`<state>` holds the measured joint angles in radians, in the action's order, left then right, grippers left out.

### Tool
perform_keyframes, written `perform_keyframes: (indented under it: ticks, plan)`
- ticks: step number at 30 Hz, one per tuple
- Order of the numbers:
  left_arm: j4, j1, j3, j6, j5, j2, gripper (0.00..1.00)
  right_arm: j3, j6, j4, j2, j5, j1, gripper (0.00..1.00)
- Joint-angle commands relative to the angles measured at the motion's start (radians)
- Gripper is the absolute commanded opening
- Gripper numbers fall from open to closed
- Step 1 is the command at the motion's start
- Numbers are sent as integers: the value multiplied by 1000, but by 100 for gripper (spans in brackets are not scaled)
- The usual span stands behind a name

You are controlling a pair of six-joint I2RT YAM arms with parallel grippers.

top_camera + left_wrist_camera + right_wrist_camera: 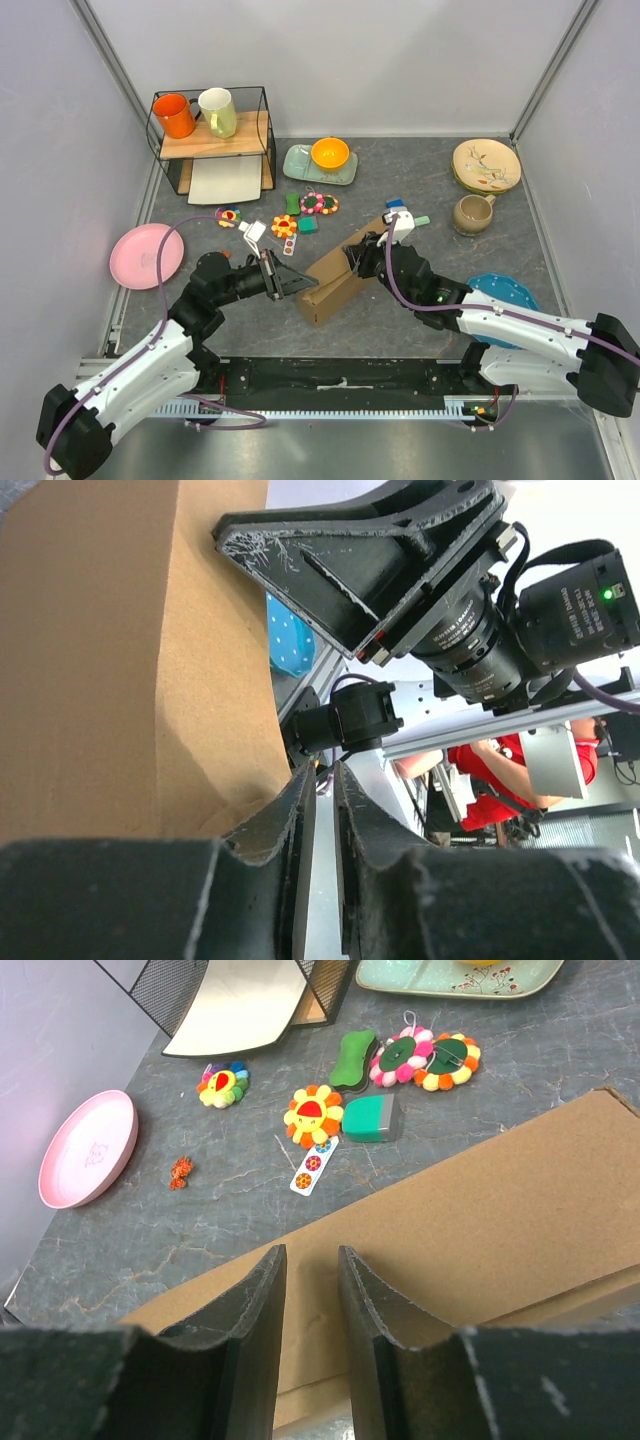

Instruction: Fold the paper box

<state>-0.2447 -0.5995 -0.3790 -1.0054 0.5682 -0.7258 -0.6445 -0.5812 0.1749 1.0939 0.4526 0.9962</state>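
Note:
The paper box is a brown cardboard mailer lying slantwise at the middle of the table, with a flat panel over its long body. My left gripper sits at the box's near-left end. In the left wrist view the cardboard fills the left side, and the left gripper shows a narrow gap with nothing in it. My right gripper hovers over the box's middle. In the right wrist view its fingers stand apart at the right gripper, above the brown panel, holding nothing.
A wire rack with two mugs stands back left, above a white sheet. A pink plate lies left. Flower toys, a green tray with an orange bowl, a beige plate, a mug and a blue plate surround the box.

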Motion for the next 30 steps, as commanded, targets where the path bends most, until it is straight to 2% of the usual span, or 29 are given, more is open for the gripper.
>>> perform_keyframes:
  ticks: [1, 7, 13, 23, 30]
  plan:
    - [209, -37, 77, 120, -39, -53, 21, 74, 0, -285, 37, -23, -4, 36]
    - [239, -57, 75, 165, -77, -73, 19, 66, 3, -291, 29, -20, -5, 36]
    - [375, -114, 57, 225, -186, -130, 14, 71, -2, -304, 23, -22, -4, 36]
    - [530, -125, 77, 169, -300, -216, 6, 62, -12, -365, -29, -11, -5, 37]
    - [574, -137, 49, 160, -355, -244, 2, -125, 52, -448, -107, 69, -34, 42]
